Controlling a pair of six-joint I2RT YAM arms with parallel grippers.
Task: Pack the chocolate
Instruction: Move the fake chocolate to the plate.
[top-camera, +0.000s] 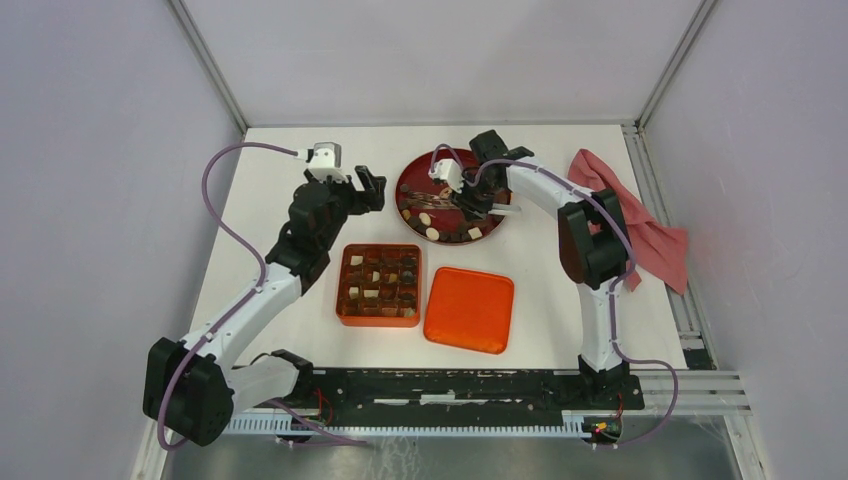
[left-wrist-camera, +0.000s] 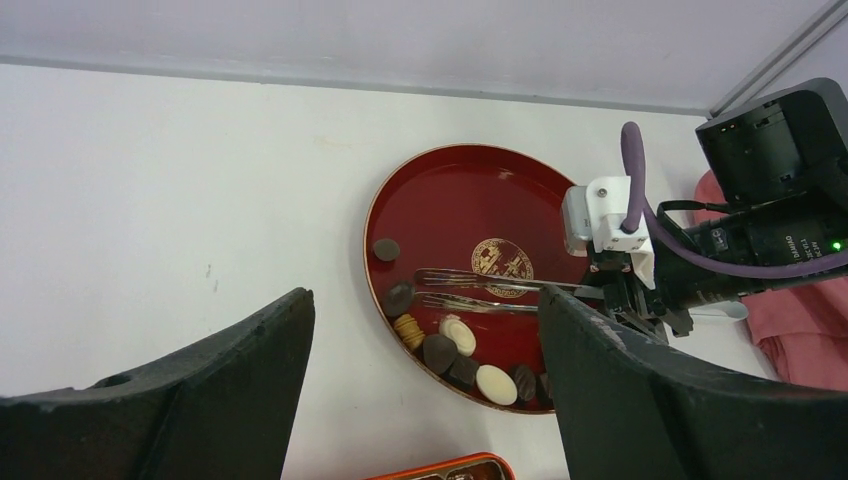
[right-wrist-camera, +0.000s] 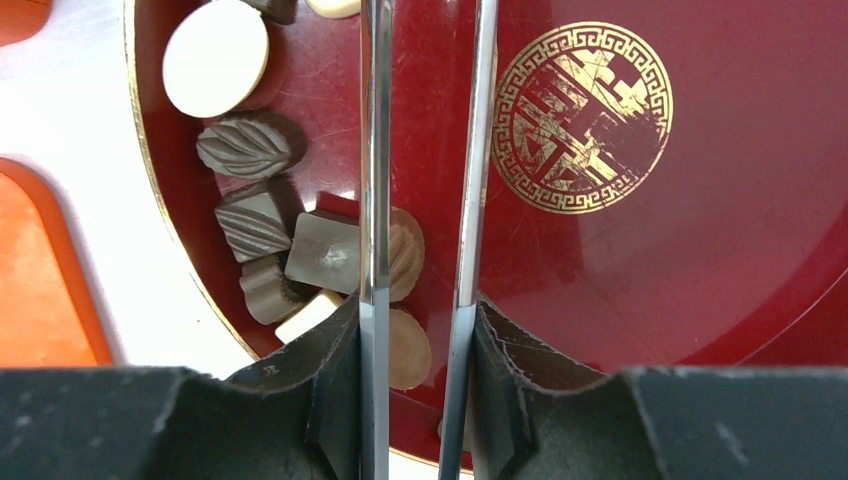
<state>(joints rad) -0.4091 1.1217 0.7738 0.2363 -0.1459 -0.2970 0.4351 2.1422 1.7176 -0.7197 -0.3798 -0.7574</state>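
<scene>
The chocolate (top-camera: 432, 232) lies as several dark and cream-white pieces along the near-left rim of the red plate (top-camera: 420, 172). More pieces fill the orange compartment box (top-camera: 340, 290). My right gripper (top-camera: 470, 200) is over the plate, partly open around metal tongs (right-wrist-camera: 375, 150) whose two arms stay apart and reach across the plate past the chocolates (right-wrist-camera: 255, 225). The tongs' forked tips (left-wrist-camera: 450, 285) lie near a dark piece (left-wrist-camera: 398, 297). My left gripper (top-camera: 372, 188) is open and empty, just left of the plate, with the chocolates (left-wrist-camera: 440, 352) between its fingers (left-wrist-camera: 260, 360) in its wrist view.
An orange lid (top-camera: 469, 309) lies right of the box, near the plate's front edge. A pink cloth (top-camera: 650, 235) lies at the table's right edge behind the right arm. A metal frame runs along the table's back and right sides.
</scene>
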